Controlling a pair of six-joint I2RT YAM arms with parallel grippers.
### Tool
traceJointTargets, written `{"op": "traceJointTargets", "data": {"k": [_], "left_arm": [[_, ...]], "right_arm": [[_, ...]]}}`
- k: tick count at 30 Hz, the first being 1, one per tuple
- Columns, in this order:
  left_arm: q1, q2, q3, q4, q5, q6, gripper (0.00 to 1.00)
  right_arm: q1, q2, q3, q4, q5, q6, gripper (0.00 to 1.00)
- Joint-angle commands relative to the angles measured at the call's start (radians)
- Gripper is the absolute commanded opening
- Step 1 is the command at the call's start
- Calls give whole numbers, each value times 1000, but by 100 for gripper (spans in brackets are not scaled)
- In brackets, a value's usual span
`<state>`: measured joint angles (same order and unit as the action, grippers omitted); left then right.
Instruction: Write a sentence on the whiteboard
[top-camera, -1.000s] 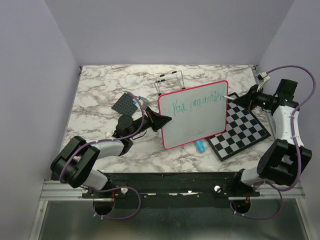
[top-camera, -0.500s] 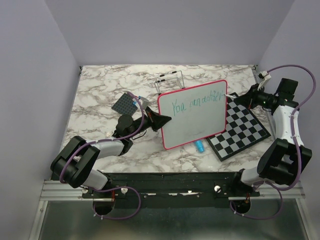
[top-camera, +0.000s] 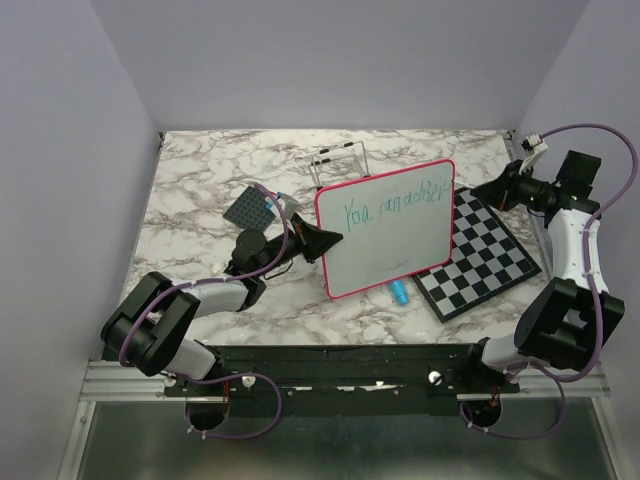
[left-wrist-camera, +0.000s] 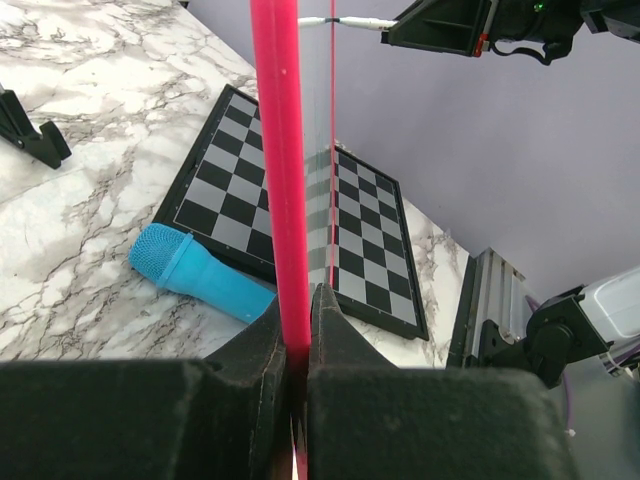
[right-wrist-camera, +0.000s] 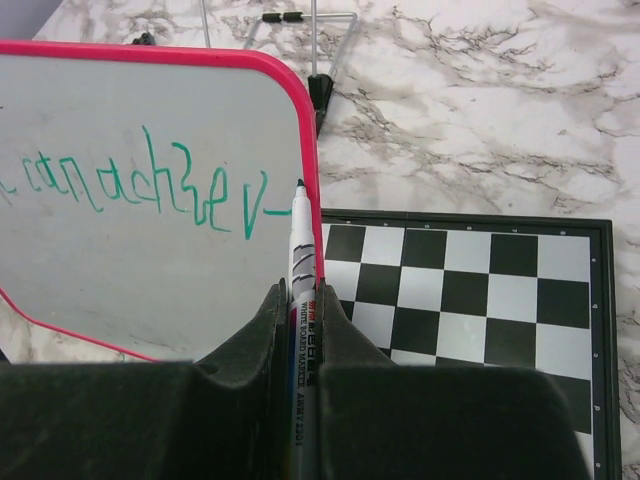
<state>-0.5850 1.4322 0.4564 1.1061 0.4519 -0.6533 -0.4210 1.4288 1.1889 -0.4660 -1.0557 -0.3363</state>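
The whiteboard (top-camera: 388, 258) stands tilted near the middle of the marble surface (top-camera: 200, 160). The left claw (top-camera: 321, 239) is clamped on the left side of its pink frame; the left wrist view shows both fingers pressed against this edge (left-wrist-camera: 278, 150).

The sentence (top-camera: 395, 205) is one green line along the upper part of the board. It ends with a short dash close to the right edge, and the lower part of the board is bare white.

The right claw (right-wrist-camera: 302, 300) is closed on a marker (right-wrist-camera: 303, 265). The marker's tip is seen just at the right side of the frame, but I cannot tell if it touches. In the top view this claw hangs between the board's right edge and the side wall, above the far corner of a checkered board (top-camera: 487, 255).

The whiteboard's lower right corner overlaps the checkered board. A blue cylinder (top-camera: 398, 292) shows just beside the lower edge. A wire stand (top-camera: 338, 160) is behind the top edge, and a dark square pad (top-camera: 250, 208) lies to the left.
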Motion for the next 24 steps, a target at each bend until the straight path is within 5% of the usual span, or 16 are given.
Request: {"op": "traceJointTargets", "data": {"k": [1,24], "left_arm": [[-6,13,-1,-100,14,130,0],[-6,19,5,-100,11,129,0]], "right_arm": [[-4,22,28,20,-27,6,0],[4,27,-3,-188,-46,-198,1]]}}
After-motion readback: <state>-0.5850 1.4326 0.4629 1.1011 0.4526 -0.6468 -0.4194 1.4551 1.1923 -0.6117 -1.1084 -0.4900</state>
